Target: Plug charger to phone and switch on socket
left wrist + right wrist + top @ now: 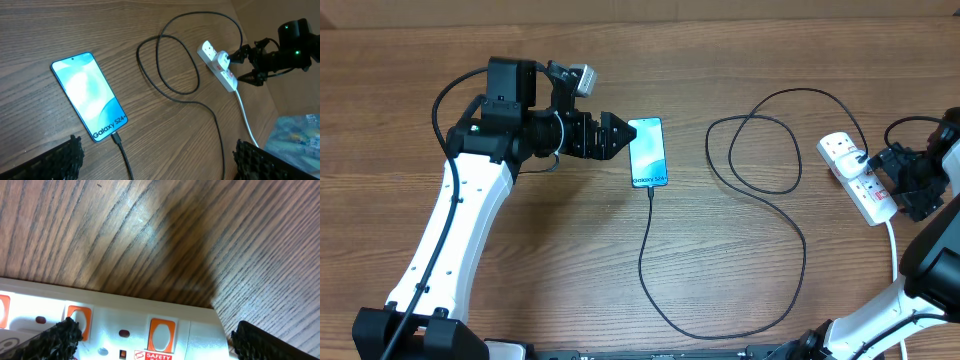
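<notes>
Socket (855,180) lies at the right of the worktop (570,270), long axis diagonal, just beneath the right tool (247,64), whose jaws stand apart. Left tool (617,134), likewise apart, hovers beside the phone (647,152), well away.

I see a brown wood-grain table (550,290) filling my overhead feed, evenly lit, with a plain tan surface (300,95) beyond its edge.
</notes>
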